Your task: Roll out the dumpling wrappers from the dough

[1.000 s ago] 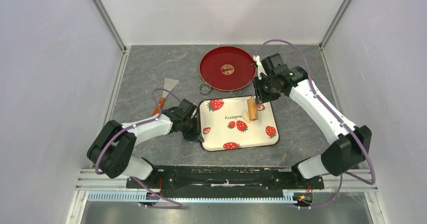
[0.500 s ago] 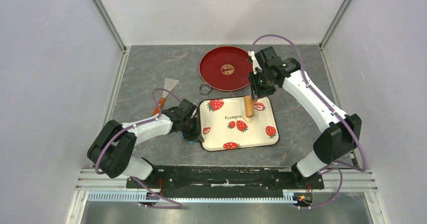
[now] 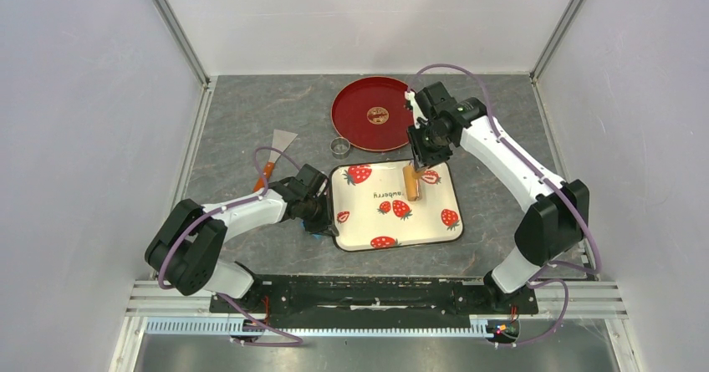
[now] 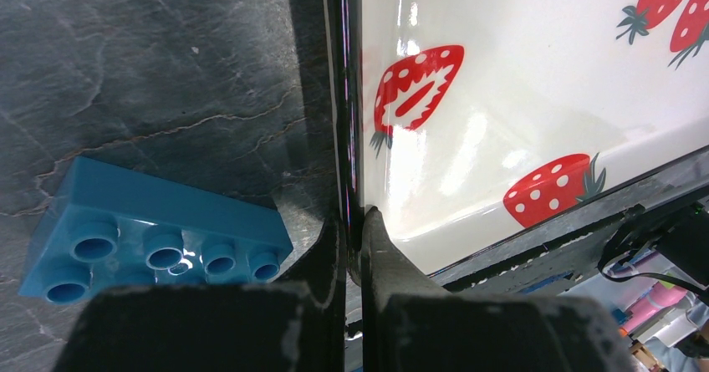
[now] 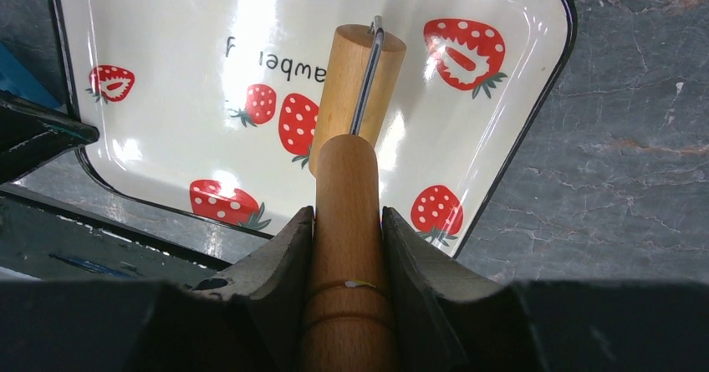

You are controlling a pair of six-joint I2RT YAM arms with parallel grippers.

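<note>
A cream strawberry-print tray [image 3: 431,231] lies in the middle of the table. My left gripper [image 3: 323,222] is shut on its left rim [image 4: 352,138], one finger on each side. My right gripper [image 3: 420,162] is shut on the handle of a wooden rolling pin [image 3: 413,183], whose roller [image 5: 358,88] hangs over the dough on the tray's far-right part [image 5: 192,21]. One small round gold emblem is printed at the centre of the red plate [image 3: 351,125] behind the tray. No other dough shows on the tray.
A metal ring [image 3: 339,146] stands between the plate and the tray. At the left lies a scraper [image 3: 283,141] with an orange handle. A blue toy brick [image 4: 150,238] rests on the table just left of the tray's rim. Frame posts stand at the far corners.
My right arm has swung a little left and away from me, carrying the rolling pin slightly left over the tray. The left arm and tray have not moved.
</note>
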